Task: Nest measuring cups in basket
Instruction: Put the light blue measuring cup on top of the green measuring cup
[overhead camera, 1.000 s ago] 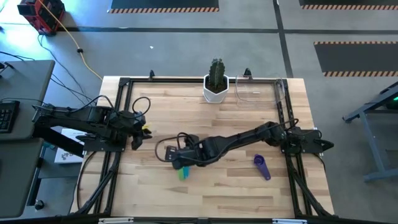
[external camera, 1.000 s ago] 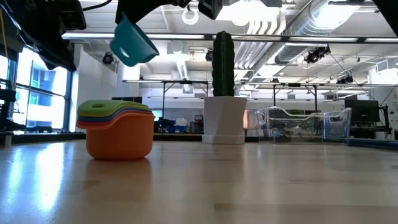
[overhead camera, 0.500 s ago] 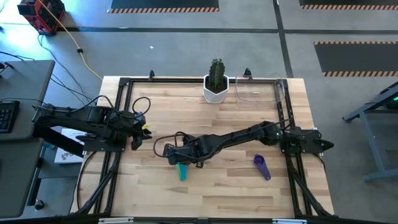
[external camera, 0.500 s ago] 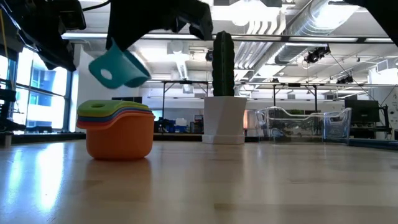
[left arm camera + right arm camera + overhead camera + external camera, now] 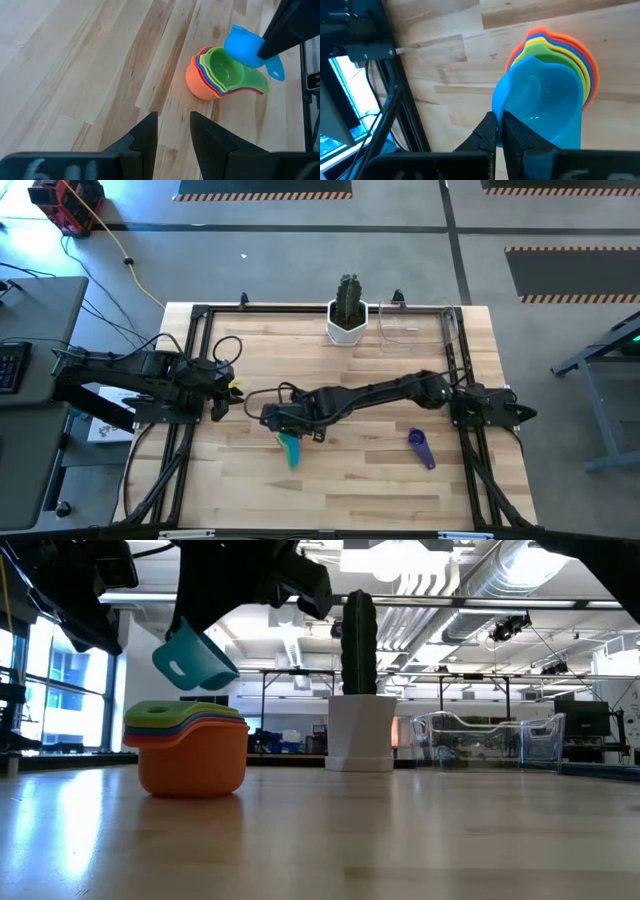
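Right wrist view: teal cup (image 5: 540, 107) in right tool (image 5: 498, 131), above stack (image 5: 580, 60).

The worktop (image 5: 250, 480) is pale wood laid in planks, edged by a dark metal frame (image 5: 190, 360). A stack of nested cups (image 5: 190, 750) stands on it toward the left-middle, the orange cup (image 5: 195, 768) at the bottom resting on the wood, with red, yellow and green rims showing above. A purple cup (image 5: 421, 448) lies alone on the right part, well apart from the stack. At the far edge a white pot with a cactus (image 5: 347, 315) stands just beside a clear basket (image 5: 415, 328)
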Controlling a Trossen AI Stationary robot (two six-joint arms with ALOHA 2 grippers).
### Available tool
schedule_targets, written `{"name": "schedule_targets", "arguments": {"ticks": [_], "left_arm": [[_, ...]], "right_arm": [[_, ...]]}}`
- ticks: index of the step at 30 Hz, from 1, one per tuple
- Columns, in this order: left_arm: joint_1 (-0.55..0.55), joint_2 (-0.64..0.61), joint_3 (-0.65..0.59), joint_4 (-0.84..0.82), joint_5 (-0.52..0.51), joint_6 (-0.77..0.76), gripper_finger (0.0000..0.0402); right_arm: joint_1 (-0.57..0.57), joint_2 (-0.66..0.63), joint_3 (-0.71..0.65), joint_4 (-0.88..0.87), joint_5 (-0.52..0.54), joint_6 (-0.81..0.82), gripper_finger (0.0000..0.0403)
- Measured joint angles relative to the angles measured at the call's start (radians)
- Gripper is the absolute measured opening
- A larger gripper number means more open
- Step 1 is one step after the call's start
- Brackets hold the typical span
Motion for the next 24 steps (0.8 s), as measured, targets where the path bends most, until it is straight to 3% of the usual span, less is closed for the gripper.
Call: {"name": "schedule_targets", "arguments": {"ticks": [10,24], "left_arm": [[0.000,0.000,0.000,0.001,-0.003,0.035,0.0103],[0.000,0.000,0.000,0.002,-0.004,0.034,0.0103]], "right_arm": [[-0.007,0.013,0.001,0.002,-0.102,0.024,0.0000],[-0.029,0.038,0.001,0.001,-0.124,0.004,0.0000]]}}
